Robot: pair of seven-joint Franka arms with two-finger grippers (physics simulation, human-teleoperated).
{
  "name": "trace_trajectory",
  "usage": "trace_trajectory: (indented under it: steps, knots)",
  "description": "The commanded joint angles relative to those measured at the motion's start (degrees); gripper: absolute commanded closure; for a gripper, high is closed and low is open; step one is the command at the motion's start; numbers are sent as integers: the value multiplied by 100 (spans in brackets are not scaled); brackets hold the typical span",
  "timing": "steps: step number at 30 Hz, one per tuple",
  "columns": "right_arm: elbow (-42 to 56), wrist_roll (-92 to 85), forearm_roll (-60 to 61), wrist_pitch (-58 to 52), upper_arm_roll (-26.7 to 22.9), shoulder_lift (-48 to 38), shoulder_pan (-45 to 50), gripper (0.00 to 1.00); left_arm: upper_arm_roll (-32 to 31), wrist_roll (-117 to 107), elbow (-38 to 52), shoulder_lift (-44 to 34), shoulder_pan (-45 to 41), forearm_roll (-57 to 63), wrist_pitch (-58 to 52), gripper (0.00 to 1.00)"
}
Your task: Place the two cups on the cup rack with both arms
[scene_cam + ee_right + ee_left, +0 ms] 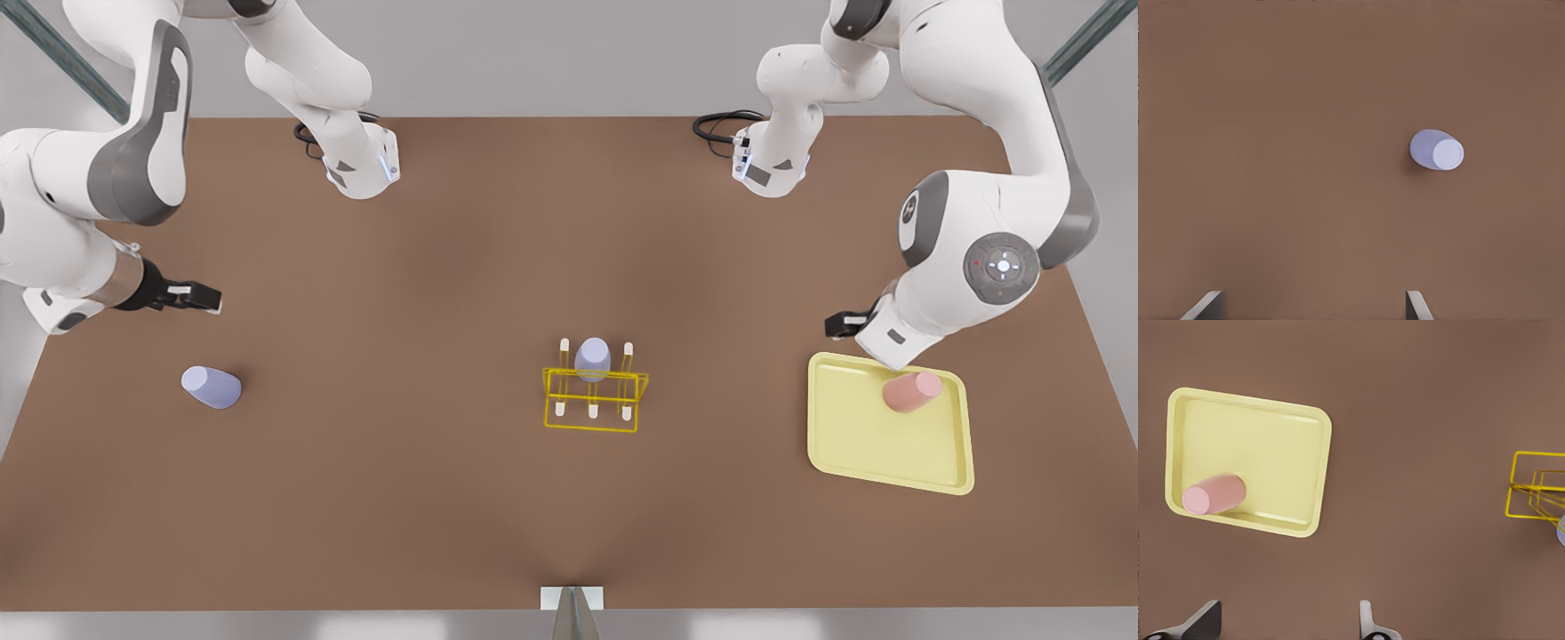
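A lavender cup (212, 387) is seen standing upside down on the brown surface (427, 498), at the front view's left, well apart from everything else. Above it, and farther from the near edge, the right hand (212, 298) is held clear of the cup, its fingers (1208, 305) spread wide with nothing between them. A second lavender cup (592, 359) is found seated on the far row of pegs of the yellow cup rack (594, 398), which stands around the middle of the surface. Over at the front view's right, the pink cup (911, 391) is seen standing upside down inside the pale-yellow tray (889, 462), close to the tray's far edge. The left hand (840, 324) is held just beyond the tray's far left corner, near the pink cup but not touching it; its fingers (1368, 623) are likewise set wide, and nothing is gripped.
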Motion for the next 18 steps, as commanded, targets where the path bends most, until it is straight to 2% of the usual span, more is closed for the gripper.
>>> trace_trajectory:
  steps: [1,3,4,7,10,12,18]
  knots:
    - [3,-52,9,131,0,2,-20,0,-1,-211,15,5,0,118,186,0]
    - [38,-351,9,113,0,73,-28,0,26,-107,24,57,0,127,178,0]
    - [108,-657,-70,183,-17,283,-81,0,140,500,147,409,228,171,221,0]
    - [837,-1686,-527,341,-61,1566,-230,0,421,1353,182,954,790,224,1188,0]
    - [855,-2082,-1098,877,-61,2094,-266,0,509,2310,139,1130,1098,207,1626,0]
    - [855,-2083,-1107,1255,-61,2349,-380,0,641,2698,-168,1279,1212,154,2312,0]
    - [522,-2522,-1072,2073,-53,2762,-960,0,817,3638,-1057,1323,1450,-57,3377,0]
